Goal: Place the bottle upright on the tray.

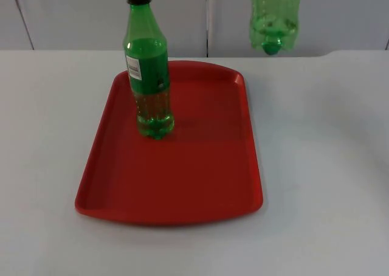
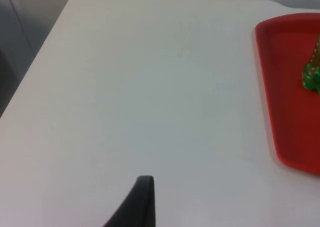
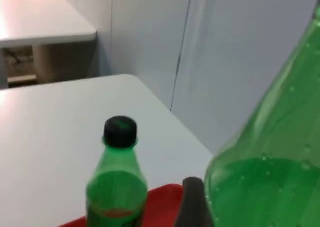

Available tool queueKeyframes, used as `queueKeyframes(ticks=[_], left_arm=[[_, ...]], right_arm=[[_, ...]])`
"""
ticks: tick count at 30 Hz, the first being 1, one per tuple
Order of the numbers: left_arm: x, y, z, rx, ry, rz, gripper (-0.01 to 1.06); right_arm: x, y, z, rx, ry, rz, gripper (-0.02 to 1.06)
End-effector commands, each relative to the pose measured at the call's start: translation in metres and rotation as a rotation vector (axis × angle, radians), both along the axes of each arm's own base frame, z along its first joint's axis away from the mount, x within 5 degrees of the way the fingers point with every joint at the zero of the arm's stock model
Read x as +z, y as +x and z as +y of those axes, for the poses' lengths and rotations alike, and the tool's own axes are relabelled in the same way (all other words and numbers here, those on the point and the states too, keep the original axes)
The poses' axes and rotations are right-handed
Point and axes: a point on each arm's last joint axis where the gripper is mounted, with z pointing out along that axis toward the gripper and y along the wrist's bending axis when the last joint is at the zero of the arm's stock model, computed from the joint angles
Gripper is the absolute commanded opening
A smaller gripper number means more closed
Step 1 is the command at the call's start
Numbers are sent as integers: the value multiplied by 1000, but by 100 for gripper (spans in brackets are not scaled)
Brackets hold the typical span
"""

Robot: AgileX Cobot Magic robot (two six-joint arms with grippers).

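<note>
A green bottle [image 1: 148, 75] with a black cap and a white label stands upright on the red tray [image 1: 182, 185], in its far left part. A second green bottle [image 1: 275, 17] hangs in the air above the table's far edge, just right of the tray's far right corner, bottom end down. In the right wrist view this held bottle [image 3: 270, 172] lies against my right gripper's black fingertip [image 3: 192, 199], which is shut on it; the standing bottle [image 3: 117, 187] is beyond. My left gripper waits over bare table left of the tray, one fingertip [image 2: 142, 199] showing.
The tray's near and right parts are bare red surface [image 1: 206, 166]. White table top [image 1: 322, 166] spreads on both sides of the tray. The grey partition wall [image 1: 73, 14] closes the far edge. The left wrist view catches the tray's rim [image 2: 267, 87] and the standing bottle's base [image 2: 312, 74].
</note>
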Motion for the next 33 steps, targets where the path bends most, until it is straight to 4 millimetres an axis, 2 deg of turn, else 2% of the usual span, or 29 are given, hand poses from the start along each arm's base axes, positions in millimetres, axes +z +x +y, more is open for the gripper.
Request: queueKeyframes(ticks=[1, 3, 8, 12, 17, 24, 29, 32, 33], left_arm=[[-1, 0, 0, -10, -3, -1, 105], [-1, 0, 0, -10, -3, -1, 105], [-1, 0, 0, -10, -3, -1, 105], [-1, 0, 0, -10, -3, -1, 105], [-1, 0, 0, -10, -3, -1, 105], [-1, 0, 0, -10, -3, -1, 105], [-1, 0, 0, -10, -3, -1, 105], [-1, 0, 0, -10, -3, -1, 105], [-1, 0, 0, -10, -3, -1, 105]], right_arm=[[-2, 4, -2, 44, -41, -124, 0], [-6, 6, -1, 51, -51, -131, 0], [-31, 12, 3, 107, -75, -131, 0], [-39, 18, 5, 112, -82, -127, 0], [-39, 25, 9, 127, -75, -151, 0], [-43, 48, 15, 136, -74, -200, 0], [-57, 65, 21, 159, -59, -207, 0], [-75, 79, 29, 168, -60, -203, 0], [-75, 79, 29, 168, -60, -203, 0]])
